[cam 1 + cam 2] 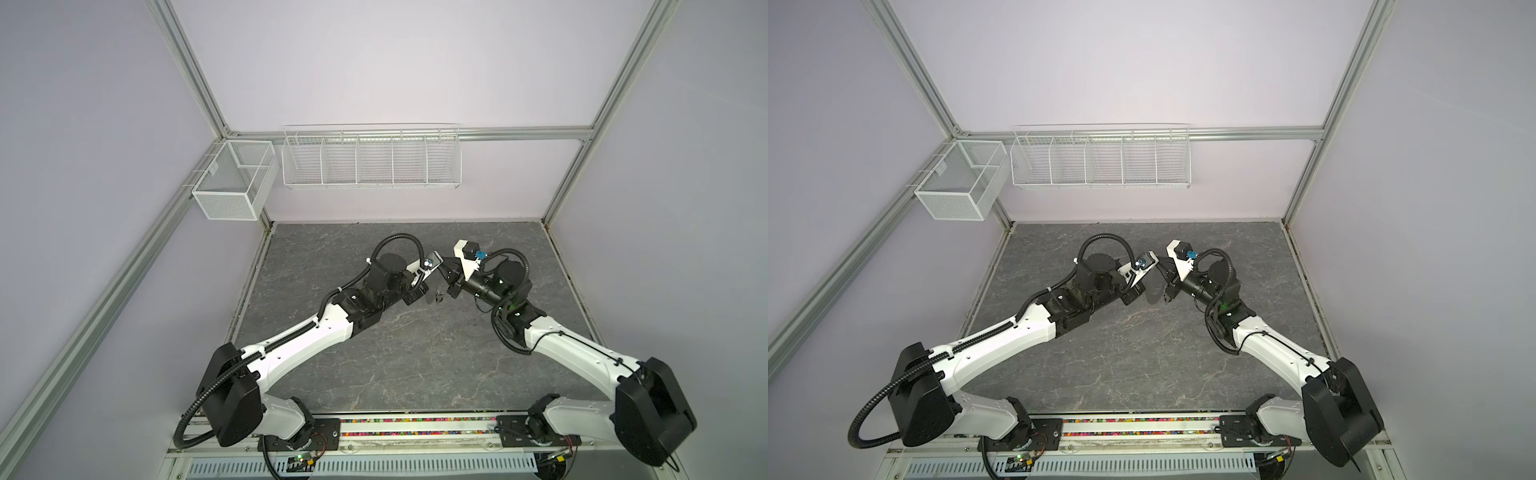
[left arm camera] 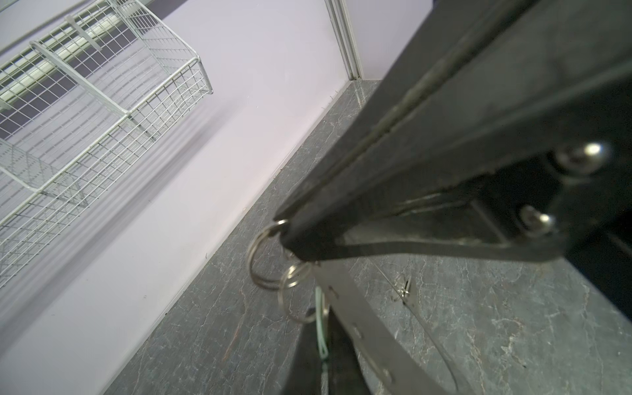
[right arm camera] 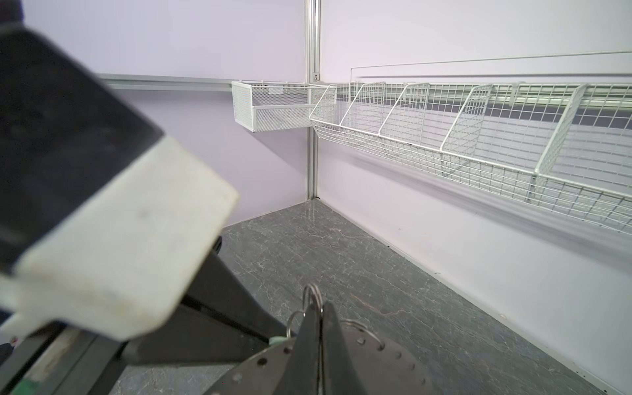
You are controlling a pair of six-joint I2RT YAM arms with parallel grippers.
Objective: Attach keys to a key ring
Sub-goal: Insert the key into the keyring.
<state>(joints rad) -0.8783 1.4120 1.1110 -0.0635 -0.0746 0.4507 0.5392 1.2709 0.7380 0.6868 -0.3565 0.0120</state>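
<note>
Above the middle of the grey table, my left gripper (image 1: pixel 419 293) and right gripper (image 1: pixel 449 287) meet tip to tip. In the right wrist view, my right gripper (image 3: pixel 318 309) is shut on a thin wire loop (image 3: pixel 312 294) at the rim of the key ring (image 3: pixel 376 362), a flat grey disc with small holes. In the left wrist view, my left gripper (image 2: pixel 322 328) is shut on the edge-on pale green tag (image 2: pixel 320 307) of a key, right beside the key ring (image 2: pixel 362 328) and its wire loops (image 2: pixel 254 254). A tiny dark piece (image 1: pixel 439 296) hangs between the grippers, too small to identify.
A long white wire basket (image 1: pixel 370 158) with several compartments hangs on the back wall. A smaller mesh basket (image 1: pixel 232 183) is mounted at the back left corner. Aluminium frame posts (image 1: pixel 573 166) and lilac walls enclose the marbled table (image 1: pixel 415 353).
</note>
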